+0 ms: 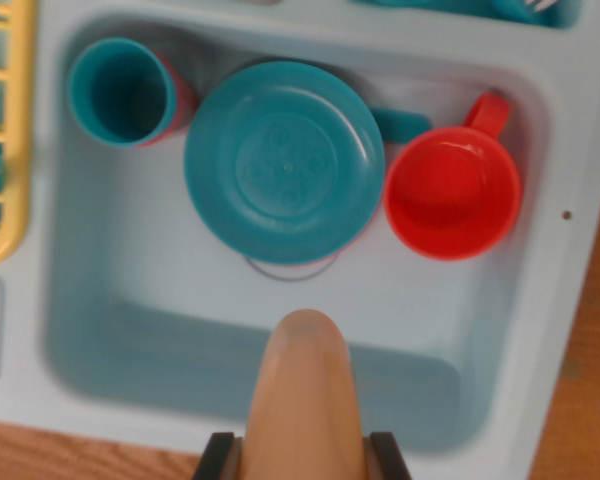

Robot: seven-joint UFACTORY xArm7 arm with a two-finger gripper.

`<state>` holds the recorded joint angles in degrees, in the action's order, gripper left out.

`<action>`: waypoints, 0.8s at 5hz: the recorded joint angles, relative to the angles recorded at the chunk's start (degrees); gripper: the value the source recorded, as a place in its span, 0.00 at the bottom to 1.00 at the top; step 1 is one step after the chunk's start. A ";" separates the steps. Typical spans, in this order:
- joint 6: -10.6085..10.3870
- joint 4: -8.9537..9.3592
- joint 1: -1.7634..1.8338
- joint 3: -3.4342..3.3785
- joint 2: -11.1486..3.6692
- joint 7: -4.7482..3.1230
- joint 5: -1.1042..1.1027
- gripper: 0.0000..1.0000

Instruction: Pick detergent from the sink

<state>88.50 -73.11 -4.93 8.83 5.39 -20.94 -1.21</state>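
A tan-orange detergent bottle (305, 400) rises from the bottom middle of the wrist view, its rounded top pointing toward the sink's centre. My gripper (305, 458) is shut on it, with one dark finger (218, 455) pressed against each side. The bottle hangs over the near wall of the pale blue sink (130, 300); its lower part is out of frame.
In the sink's far half stand a teal cup (120, 92), a teal plate (283, 160) over the drain, and a red mug (452, 190). A teal handle (402, 123) pokes out behind the plate. A yellow rack (8, 130) is at the left, wooden tabletop (590, 380) at the right.
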 joint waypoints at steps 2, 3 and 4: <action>1.30 -0.90 0.01 -0.01 0.40 0.04 -0.06 1.00; 1.30 -0.90 0.01 -0.01 0.40 0.04 -0.06 1.00; 2.20 -1.53 0.02 -0.02 0.68 0.07 -0.10 1.00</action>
<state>90.70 -74.64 -4.91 8.81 6.07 -20.86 -1.31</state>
